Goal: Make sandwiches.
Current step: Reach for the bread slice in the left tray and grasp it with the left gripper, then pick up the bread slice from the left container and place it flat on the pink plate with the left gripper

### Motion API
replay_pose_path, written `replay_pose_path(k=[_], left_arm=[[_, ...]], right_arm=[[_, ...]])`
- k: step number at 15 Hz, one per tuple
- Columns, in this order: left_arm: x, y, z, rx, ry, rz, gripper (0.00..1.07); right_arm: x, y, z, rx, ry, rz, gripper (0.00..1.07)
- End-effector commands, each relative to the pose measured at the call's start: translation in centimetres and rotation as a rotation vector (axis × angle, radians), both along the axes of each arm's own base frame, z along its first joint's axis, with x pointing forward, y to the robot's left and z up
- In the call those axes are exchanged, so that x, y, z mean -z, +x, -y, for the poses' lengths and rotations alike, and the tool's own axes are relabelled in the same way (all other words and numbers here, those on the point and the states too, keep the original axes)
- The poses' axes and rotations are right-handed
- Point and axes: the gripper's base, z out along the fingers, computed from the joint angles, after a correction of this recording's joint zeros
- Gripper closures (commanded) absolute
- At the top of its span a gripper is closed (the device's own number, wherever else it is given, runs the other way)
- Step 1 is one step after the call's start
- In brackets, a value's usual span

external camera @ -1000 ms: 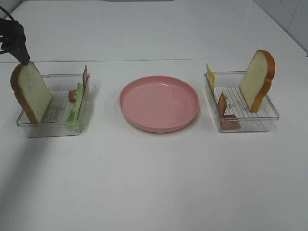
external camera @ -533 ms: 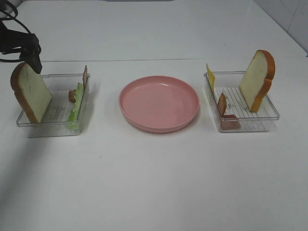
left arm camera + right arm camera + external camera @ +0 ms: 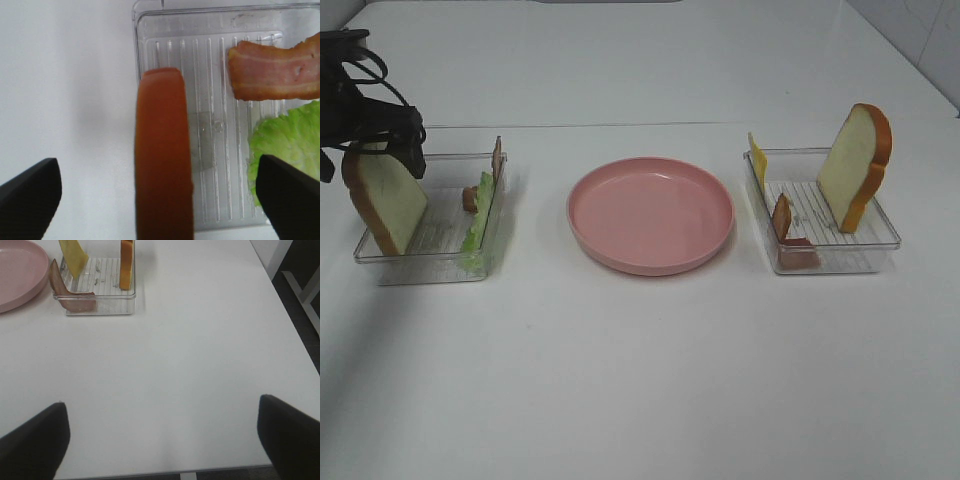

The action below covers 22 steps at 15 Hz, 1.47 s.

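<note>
A bread slice stands on edge at the left end of the left clear tray, with lettuce and bacon strips at the tray's right end. My left gripper is open and hangs over the top of this slice. In the left wrist view the orange crust runs between the two wide-apart fingers, with bacon and lettuce beside it. The right tray holds another bread slice, cheese and bacon. My right gripper is open over bare table.
A round pink plate sits between the two trays, with nothing on it. The right wrist view shows the right tray, the plate's rim, the table's edge and dark floor beyond it.
My left gripper has swung right and come down from behind the left bread slice, so its fingers now straddle the slice's top. Nothing else has moved.
</note>
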Motion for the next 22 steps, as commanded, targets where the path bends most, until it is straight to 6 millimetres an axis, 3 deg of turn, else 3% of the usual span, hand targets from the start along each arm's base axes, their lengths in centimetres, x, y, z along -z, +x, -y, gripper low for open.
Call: replay_pose_path(k=[1, 3, 7, 8, 10, 13, 15, 18, 19, 20, 22], left_arm=[[0.2, 0.3, 0.2, 0.0, -0.005, 0.018, 0.09], [0.2, 0.3, 0.2, -0.004, -0.006, 0.02, 0.17], [0.1, 0.6, 0.3, -0.037, -0.022, 0.048, 0.63], [0.1, 0.6, 0.4, -0.045, -0.035, 0.054, 0.83], [0.1, 0.6, 0.5, -0.053, -0.053, 0.045, 1.04], [-0.9, 0.1, 0.5, -0.051, -0.056, 0.039, 1.07], [-3.7, -0.4, 0.5, -0.075, -0.067, 0.101, 1.07], [-6.4, -1.0, 0.4, -0.074, -0.069, 0.162, 1.07], [-9.7, -1.8, 0.4, -0.068, -0.07, 0.221, 1.07], [-10.6, -2.0, 0.4, -0.067, -0.072, 0.238, 1.07], [-14.5, -2.9, 0.6, -0.06, -0.087, 0.324, 1.07]], right_arm=[[0.1, -0.3, 0.0, 0.001, -0.001, 0.032, 0.09], [0.1, -0.3, 0.0, 0.001, -0.001, 0.032, 0.09], [0.1, -0.3, 0.0, 0.001, -0.001, 0.032, 0.09], [0.1, -0.3, 0.0, 0.001, -0.001, 0.032, 0.09], [0.1, -0.3, 0.0, 0.001, -0.001, 0.032, 0.09], [0.1, -0.3, 0.0, 0.001, -0.001, 0.032, 0.09], [0.1, -0.3, 0.0, 0.001, -0.001, 0.032, 0.09], [0.1, -0.3, 0.0, 0.001, -0.001, 0.032, 0.09], [0.1, -0.3, 0.0, 0.001, -0.001, 0.032, 0.09], [0.1, -0.3, 0.0, 0.001, -0.001, 0.032, 0.09], [0.1, -0.3, 0.0, 0.001, -0.001, 0.032, 0.09]])
